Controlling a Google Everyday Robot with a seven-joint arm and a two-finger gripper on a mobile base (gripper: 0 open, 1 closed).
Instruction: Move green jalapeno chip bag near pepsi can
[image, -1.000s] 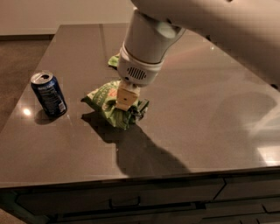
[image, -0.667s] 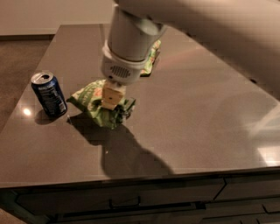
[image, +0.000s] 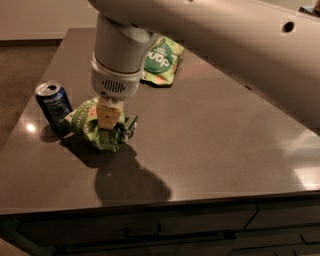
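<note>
as end effector (image: 111, 123) lets go of bag (image: 84, 118), it's nr can (image: 53, 106)

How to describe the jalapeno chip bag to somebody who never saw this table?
On the dark table, find the pepsi can near the left edge. Beside it is the green jalapeno chip bag, crumpled, under the gripper; the other green bag bears a round logo.

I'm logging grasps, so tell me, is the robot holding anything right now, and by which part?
The gripper appears to be letting go of the green jalapeno chip bag at its crumpled middle, close beside the pepsi can.
</note>
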